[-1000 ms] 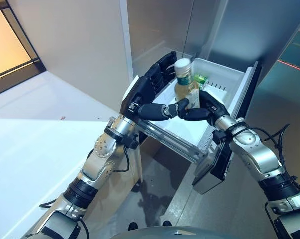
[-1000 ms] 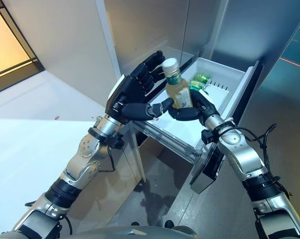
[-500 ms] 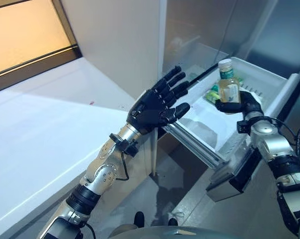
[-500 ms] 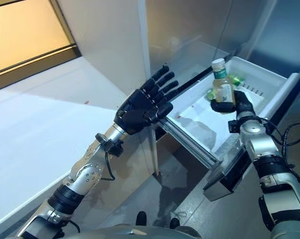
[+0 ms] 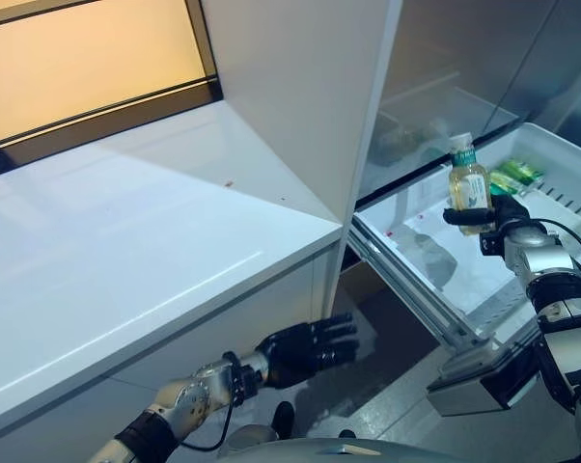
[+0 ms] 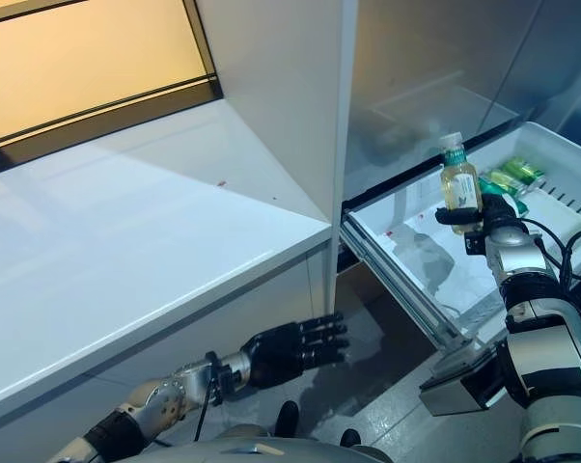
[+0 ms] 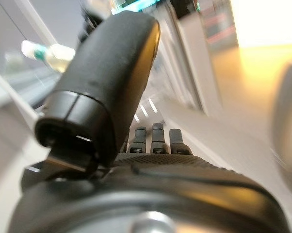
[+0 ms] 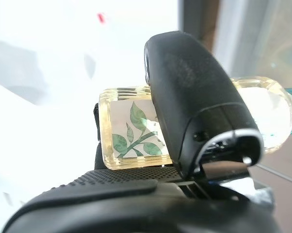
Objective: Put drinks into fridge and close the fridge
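My right hand [image 5: 503, 214] is shut on a bottle of yellow drink [image 5: 469, 183] with a white cap and a leaf label, and holds it upright over the white pulled-out fridge drawer [image 5: 421, 231]. The right wrist view shows the thumb [image 8: 194, 97] curled over the bottle [image 8: 131, 131]. Green drinks [image 5: 514, 177] lie at the drawer's far end. My left hand [image 5: 305, 349] is open with straight fingers, low in front of the white counter and left of the drawer. It shows in the left wrist view [image 7: 151, 141] too.
A white counter [image 5: 126, 251] fills the left side, with a white upright panel [image 5: 300, 87] at its right end beside the fridge opening. A dark and silver panel forms the drawer's front. Grey floor [image 5: 387, 424] lies beneath.
The camera has swung left. My left hand has dropped from beside the drawer to low in front of the counter. My right hand still holds the bottle over the drawer.
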